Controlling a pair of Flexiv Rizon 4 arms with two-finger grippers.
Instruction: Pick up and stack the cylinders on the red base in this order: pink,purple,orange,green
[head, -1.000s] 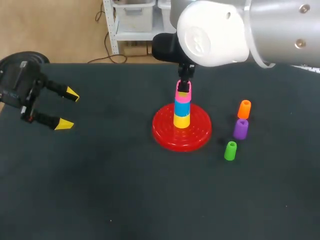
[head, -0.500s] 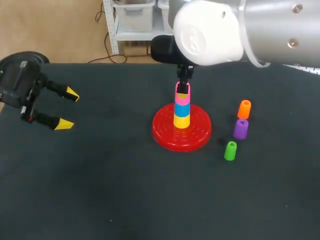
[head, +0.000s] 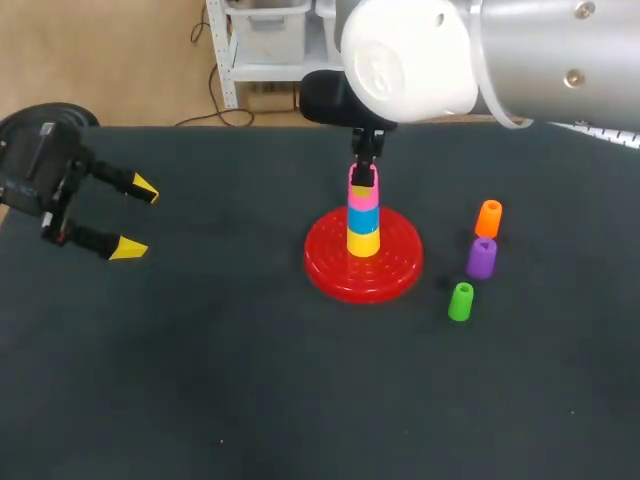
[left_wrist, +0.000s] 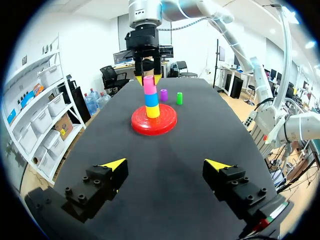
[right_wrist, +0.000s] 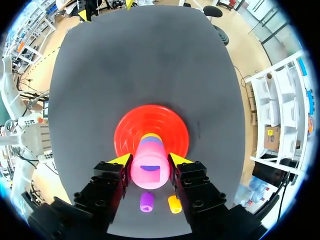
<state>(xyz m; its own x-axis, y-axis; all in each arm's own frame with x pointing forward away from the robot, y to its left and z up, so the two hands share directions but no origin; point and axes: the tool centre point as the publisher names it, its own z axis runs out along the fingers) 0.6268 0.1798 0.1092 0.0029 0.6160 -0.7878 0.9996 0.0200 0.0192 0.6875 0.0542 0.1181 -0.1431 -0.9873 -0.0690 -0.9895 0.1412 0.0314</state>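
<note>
- pink cylinder: top of the stack, upright, sitting between the fingers of the right gripper. Both yellow-tipped fingers are opening at its sides, so it is being let go.
- Top face of the pink piece shows a dark recess. No writing readable on it.
- Directly under it: blue cylinder, then yellow cylinder, all in line and upright.
- Stack stands at the centre of the red base, straight below the right gripper. The base is a ribbed disc, flat on the table.
- purple cylinder and orange cylinder: loose on the table, off the base, just beside each other. In the right wrist view they show back between the finger bodies, on the wrist side of the tips.
- green cylinder: upright on the table, near the purple one and near the base rim, not touching either.
- left gripper: fingers spread wide with nothing between them, well apart from the stack, which stands far ahead of it.
</note>
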